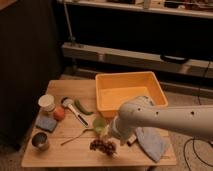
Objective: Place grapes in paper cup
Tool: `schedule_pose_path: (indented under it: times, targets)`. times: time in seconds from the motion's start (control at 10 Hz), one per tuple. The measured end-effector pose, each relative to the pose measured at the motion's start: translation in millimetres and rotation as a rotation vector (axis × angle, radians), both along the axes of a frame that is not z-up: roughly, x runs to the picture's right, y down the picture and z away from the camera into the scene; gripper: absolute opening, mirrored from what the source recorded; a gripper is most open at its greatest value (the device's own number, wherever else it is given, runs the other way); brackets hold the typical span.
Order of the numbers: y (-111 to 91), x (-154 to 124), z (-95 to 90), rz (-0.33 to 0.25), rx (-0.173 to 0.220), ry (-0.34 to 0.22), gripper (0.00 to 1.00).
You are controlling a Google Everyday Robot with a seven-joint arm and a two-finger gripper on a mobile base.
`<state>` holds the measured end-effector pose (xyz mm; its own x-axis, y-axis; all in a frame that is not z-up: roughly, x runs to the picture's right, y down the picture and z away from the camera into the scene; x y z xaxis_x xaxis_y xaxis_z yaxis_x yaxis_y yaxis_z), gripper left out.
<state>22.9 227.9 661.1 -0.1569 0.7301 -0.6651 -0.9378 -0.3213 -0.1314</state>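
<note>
Grapes (102,145), a knobbly dark purple-brown bunch, lie near the front edge of the smooth wooden table (55,156), the gripper (111,136) on the glossy white arm (165,117) just behind them, its state impossible to tell. Left of the grapes stands a small dark metal cup (40,140), right of them a limp blue cloth (149,143). Farther back and left of the grapes is the short white paper cup (47,102), back right a rectangular orange bin (129,90), beyond that dim metal shelving (135,56).

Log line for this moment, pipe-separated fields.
gripper: close by grapes, front of table | grapes: lying on table | paper cup: left side, far from grapes
</note>
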Motion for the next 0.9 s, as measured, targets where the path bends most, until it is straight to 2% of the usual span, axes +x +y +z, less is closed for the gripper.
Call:
schedule_pose_path:
  times: [0.3, 0.5, 0.7, 0.9]
  targets:
    - [0.1, 0.4, -0.2, 0.001, 0.001, 0.002, 0.65]
    - [3.4, -1.8, 0.6, 0.009, 0.025, -0.008, 0.65]
    - [17.7, -3.0, 14.3, 0.015, 0.041, -0.026, 0.65]
    - [31.4, -3.6, 30.7, 0.010, 0.033, -0.042, 0.65]
